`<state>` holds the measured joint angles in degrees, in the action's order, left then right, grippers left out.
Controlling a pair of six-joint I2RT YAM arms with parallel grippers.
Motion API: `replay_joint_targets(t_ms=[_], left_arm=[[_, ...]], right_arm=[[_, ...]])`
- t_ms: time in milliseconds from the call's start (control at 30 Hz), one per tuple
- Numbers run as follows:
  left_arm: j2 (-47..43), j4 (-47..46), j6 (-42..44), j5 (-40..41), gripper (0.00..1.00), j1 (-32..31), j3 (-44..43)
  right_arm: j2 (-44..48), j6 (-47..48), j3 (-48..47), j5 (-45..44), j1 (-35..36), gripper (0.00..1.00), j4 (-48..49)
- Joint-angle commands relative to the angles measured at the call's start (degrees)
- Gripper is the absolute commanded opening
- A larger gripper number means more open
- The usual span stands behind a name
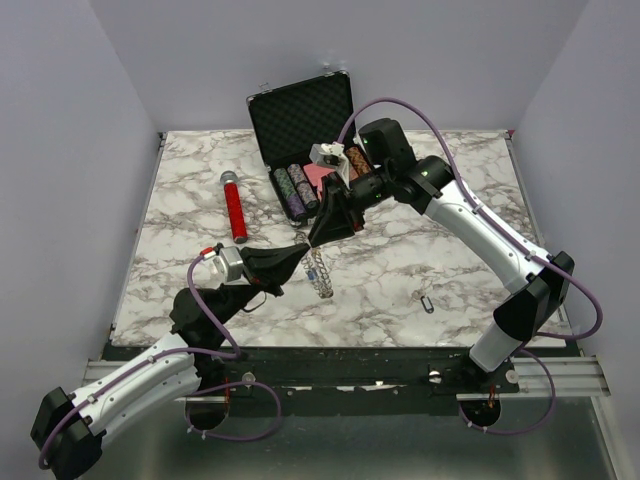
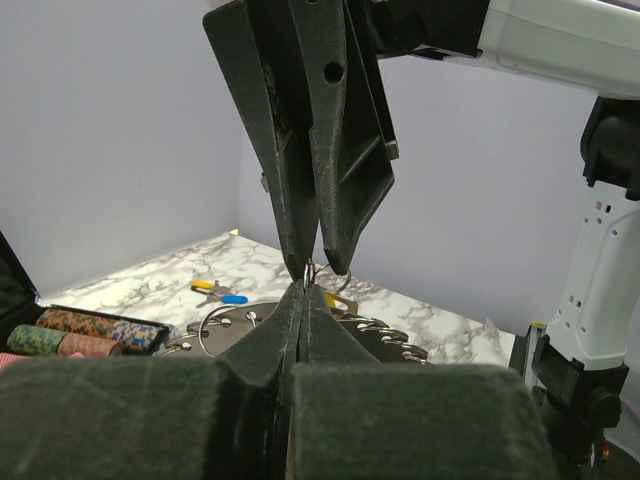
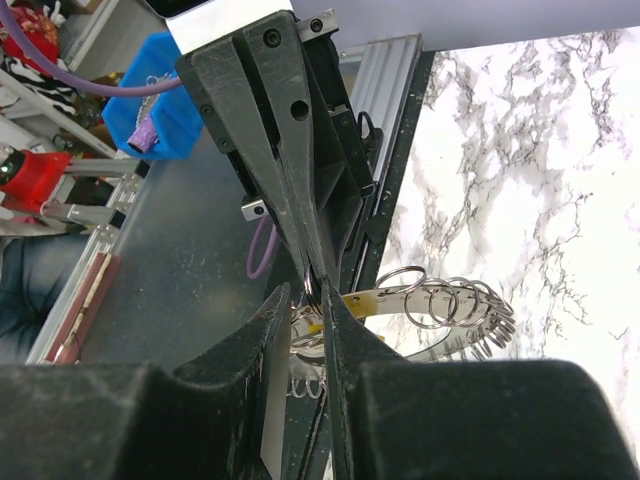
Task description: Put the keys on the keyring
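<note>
My left gripper [image 1: 306, 247] is shut on a small split ring [image 2: 311, 270] at the edge of the keyring [image 1: 318, 272], a metal band fringed with rings [image 3: 440, 300] that hangs below the fingertips. My right gripper [image 1: 318, 240] comes down from the far right and meets the left one tip to tip. Its fingers [image 3: 345, 330] straddle that same small ring with a narrow gap, and only one pad touches it. Two keys with yellow and blue tags [image 2: 218, 291] lie on the marble behind. A black-tagged key [image 1: 427, 302] lies at the near right.
An open black case [image 1: 300, 120] stands at the back, with rows of poker chips [image 1: 297, 190] inside it. A red cylinder [image 1: 234, 207] lies at the left. The marble table [image 1: 420, 250] ends at the arms' mounting rail.
</note>
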<state>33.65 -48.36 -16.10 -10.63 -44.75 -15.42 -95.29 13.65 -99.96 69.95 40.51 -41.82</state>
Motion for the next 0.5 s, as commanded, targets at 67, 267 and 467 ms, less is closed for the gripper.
replay_joint_targets(t_ms=[67, 267, 467], left_arm=[[-0.6, -3.8, -0.7, 2.3, 0.0, -0.2, -1.6], [-0.8, -4.1, -1.0, 2.5, 0.0, -0.3, -1.2], [-1.0, -4.8, -1.0, 3.5, 0.0, -0.2, -0.9]], right_arm=[[0.8, 1.2, 0.1, -1.0, 0.6, 0.25, -1.6], [0.9, 0.9, -0.1, -0.4, 0.6, 0.25, -1.4], [1.2, -0.1, 1.9, -0.4, 0.8, 0.19, -0.2]])
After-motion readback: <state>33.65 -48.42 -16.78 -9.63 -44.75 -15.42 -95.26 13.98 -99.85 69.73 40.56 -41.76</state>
